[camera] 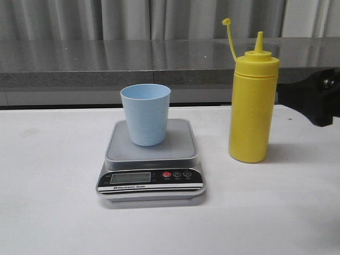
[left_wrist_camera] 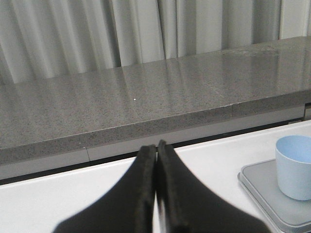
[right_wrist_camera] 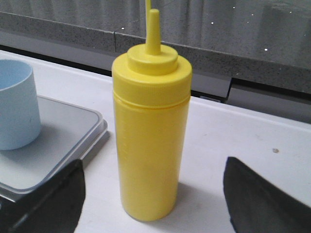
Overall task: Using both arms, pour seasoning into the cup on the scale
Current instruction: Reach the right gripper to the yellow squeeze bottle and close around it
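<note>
The yellow seasoning bottle (camera: 253, 103) stands upright on the white table, right of the scale, its cap strap sticking up. The pale blue cup (camera: 145, 113) stands on the silver scale (camera: 151, 164). In the right wrist view the bottle (right_wrist_camera: 151, 121) stands between the wide-open fingers of my right gripper (right_wrist_camera: 153, 194), untouched; the cup (right_wrist_camera: 15, 111) and scale (right_wrist_camera: 63, 141) show beside it. My right arm (camera: 313, 95) shows at the right edge of the front view. My left gripper (left_wrist_camera: 156, 150) is shut and empty, some way from the cup (left_wrist_camera: 294, 165) and scale (left_wrist_camera: 272, 194).
A grey stone ledge (camera: 106, 61) runs along the back of the table, with pale curtains (camera: 133, 18) behind it. The white table top (camera: 48, 202) lies bare to the left of and in front of the scale.
</note>
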Controlling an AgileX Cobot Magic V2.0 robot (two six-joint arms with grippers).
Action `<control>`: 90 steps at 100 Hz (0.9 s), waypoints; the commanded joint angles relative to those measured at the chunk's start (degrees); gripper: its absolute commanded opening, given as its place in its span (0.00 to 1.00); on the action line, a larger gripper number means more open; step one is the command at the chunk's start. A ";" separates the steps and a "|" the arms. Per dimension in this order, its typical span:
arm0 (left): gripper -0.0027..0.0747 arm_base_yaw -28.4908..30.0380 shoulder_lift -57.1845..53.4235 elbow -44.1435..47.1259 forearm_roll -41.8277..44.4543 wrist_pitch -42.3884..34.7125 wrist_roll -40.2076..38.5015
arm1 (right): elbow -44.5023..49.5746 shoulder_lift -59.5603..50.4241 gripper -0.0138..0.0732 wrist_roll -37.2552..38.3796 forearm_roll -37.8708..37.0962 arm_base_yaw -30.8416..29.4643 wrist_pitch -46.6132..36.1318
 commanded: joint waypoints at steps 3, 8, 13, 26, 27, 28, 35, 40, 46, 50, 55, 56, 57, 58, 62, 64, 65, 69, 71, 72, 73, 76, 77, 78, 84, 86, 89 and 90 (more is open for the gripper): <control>0.01 0.14 0.31 -1.46 0.05 -4.70 -0.34 | -1.09 3.53 0.83 -0.02 -0.28 0.08 -11.32; 0.01 0.14 0.31 -1.46 0.05 -4.70 -0.34 | -1.09 5.66 0.83 -0.02 -0.40 0.08 -13.73; 0.01 0.14 0.31 -1.46 0.05 -4.70 -0.34 | -1.09 7.72 0.83 -0.02 -0.46 0.08 -15.97; 0.01 0.14 0.31 -1.46 0.05 -4.70 -0.34 | -1.09 12.91 0.83 -0.02 -0.46 0.08 -21.71; 0.01 0.14 0.31 -1.46 0.05 -4.70 -0.34 | -1.09 13.15 0.83 -0.02 -0.46 0.08 -21.71; 0.01 0.14 0.31 -1.46 0.05 -4.70 -0.34 | -1.21 13.57 0.83 -0.02 -0.46 0.08 -21.66; 0.01 0.14 0.31 -1.46 0.05 -4.70 -0.34 | -1.78 15.44 0.83 -0.02 -0.65 0.08 -21.66; 0.01 0.14 0.31 -1.46 0.05 -4.70 -0.34 | -2.29 16.39 0.83 -0.02 -0.76 0.08 -21.66; 0.01 0.14 0.31 -1.46 0.05 -4.70 -0.34 | -3.01 17.21 0.83 -0.02 -1.06 0.08 -21.66; 0.01 0.14 0.31 -1.46 0.05 -4.70 -0.34 | -3.42 17.47 0.83 -0.02 -1.06 0.08 -21.66; 0.01 0.14 0.31 -1.46 0.05 -4.70 -0.34 | -4.02 17.76 0.83 -0.02 -1.11 0.08 -21.66; 0.01 0.14 0.31 -1.46 0.05 -4.70 -0.34 | -4.27 17.83 0.83 -0.02 -1.17 0.08 -21.66; 0.01 0.14 0.31 -1.46 0.05 -4.70 -0.34 | -4.36 17.83 0.83 -0.02 -1.17 0.08 -21.66; 0.01 0.14 0.31 -1.46 0.05 -4.70 -0.34 | -4.45 17.83 0.83 -0.02 -1.17 0.08 -21.66; 0.01 0.14 0.31 -1.46 0.05 -4.70 -0.34 | -4.84 17.83 0.83 -0.02 -1.39 0.08 -21.66; 0.01 0.14 0.31 -1.46 0.05 -4.70 -0.34 | -5.10 17.89 0.83 -0.02 -1.45 0.08 -21.66; 0.01 0.14 0.31 -1.46 0.05 -4.70 -0.34 | -5.25 17.87 0.83 -0.02 -1.54 0.08 -21.66; 0.01 0.14 0.31 -1.46 0.05 -4.70 -0.34 | -5.74 18.05 0.83 -0.02 -1.86 0.08 -21.60; 0.01 0.14 0.31 -1.46 0.05 -4.70 -0.34 | -6.01 18.13 0.83 -0.02 -1.99 0.08 -21.59; 0.01 0.14 0.31 -1.46 0.05 -4.70 -0.34 | -6.23 18.21 0.83 -0.02 -2.00 0.08 -21.59; 0.01 0.14 0.31 -1.46 0.05 -4.70 -0.34 | -6.32 18.32 0.83 -0.02 -2.14 0.08 -21.48; 0.01 0.14 0.31 -1.46 0.05 -4.70 -0.34 | -6.68 18.49 0.83 -0.02 -2.42 0.08 -21.36; 0.01 0.14 0.31 -1.46 0.05 -4.70 -0.34 | -6.92 18.61 0.83 -0.02 -2.45 0.08 -21.20; 0.01 0.14 0.31 -1.46 0.05 -4.70 -0.34 | -7.00 18.69 0.83 -0.02 -2.56 0.08 -21.19; 0.01 0.14 0.31 -1.46 0.05 -4.70 -0.34 | -7.76 19.23 0.83 -0.02 -2.81 0.08 -20.83; 0.01 0.14 0.31 -1.46 0.05 -4.70 -0.34 | -8.01 19.37 0.83 -0.02 -2.81 0.08 -20.83; 0.01 0.14 0.31 -1.46 0.05 -4.70 -0.34 | -8.30 19.62 0.83 -0.02 -2.81 0.08 -20.83; 0.01 0.14 0.31 -1.46 0.05 -4.70 -0.34 | -8.38 19.68 0.83 -0.02 -2.81 0.08 -20.83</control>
